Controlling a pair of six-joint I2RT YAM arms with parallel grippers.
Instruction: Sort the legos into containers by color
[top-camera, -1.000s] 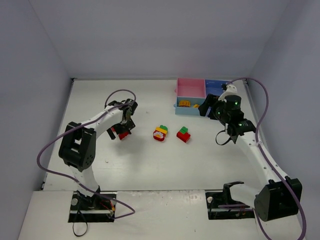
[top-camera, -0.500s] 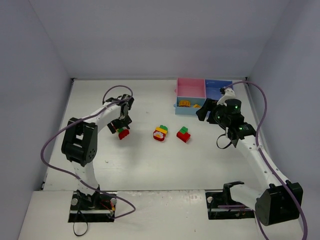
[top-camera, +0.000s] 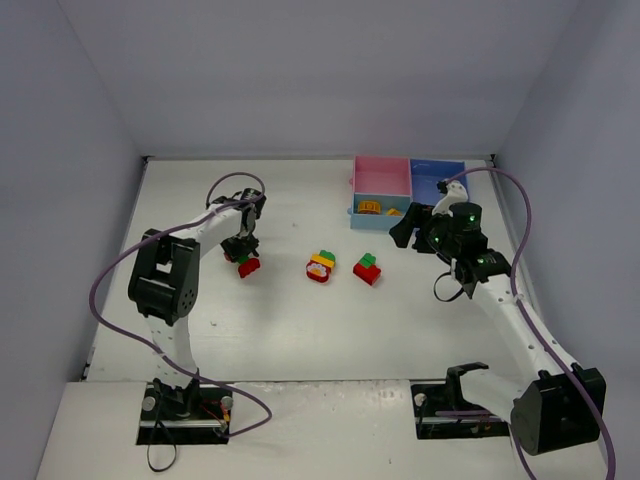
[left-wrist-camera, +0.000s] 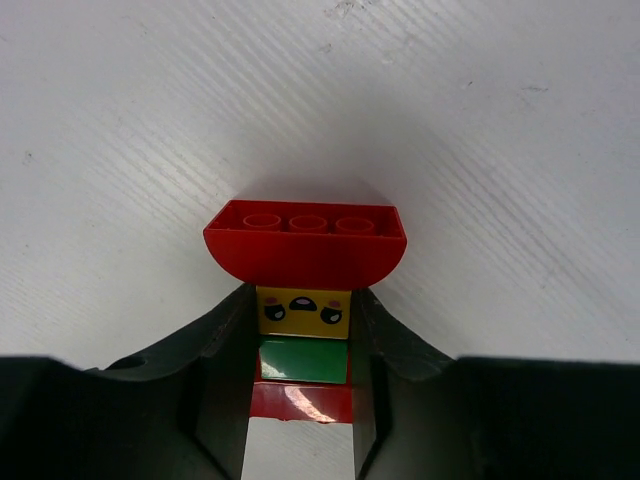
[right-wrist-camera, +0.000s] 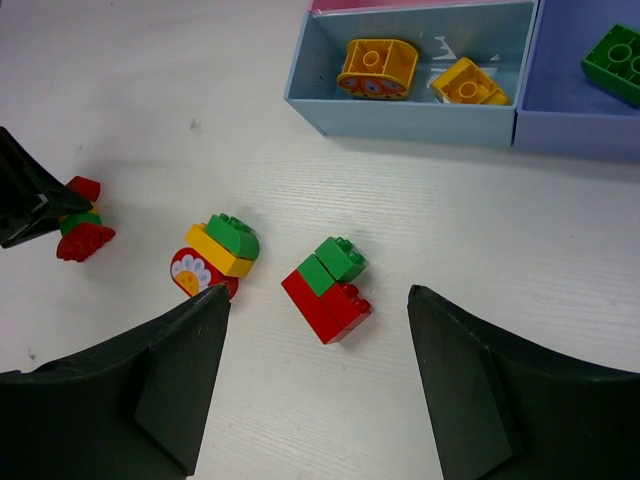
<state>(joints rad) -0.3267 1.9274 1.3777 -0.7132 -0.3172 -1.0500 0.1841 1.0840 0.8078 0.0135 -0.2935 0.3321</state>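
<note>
The white table (right-wrist-camera: 520, 260) looks like painted wood: matt, with a fine ridged grain. In the left wrist view, at six o'clock, the left gripper (left-wrist-camera: 303, 340) has matt black plastic fingers (left-wrist-camera: 215, 360). Between them sits a clump of red, yellow and green plastic bricks (left-wrist-camera: 305, 250), smooth and glossy, with a highlight gleaming on its lowest red piece. In the right wrist view, at twelve o'clock, the light blue rectangular plastic tray (right-wrist-camera: 400, 118) has smooth, faintly shiny walls. The right gripper (right-wrist-camera: 315, 292) has dull, dark, slightly grainy fingers (right-wrist-camera: 170, 385).
</note>
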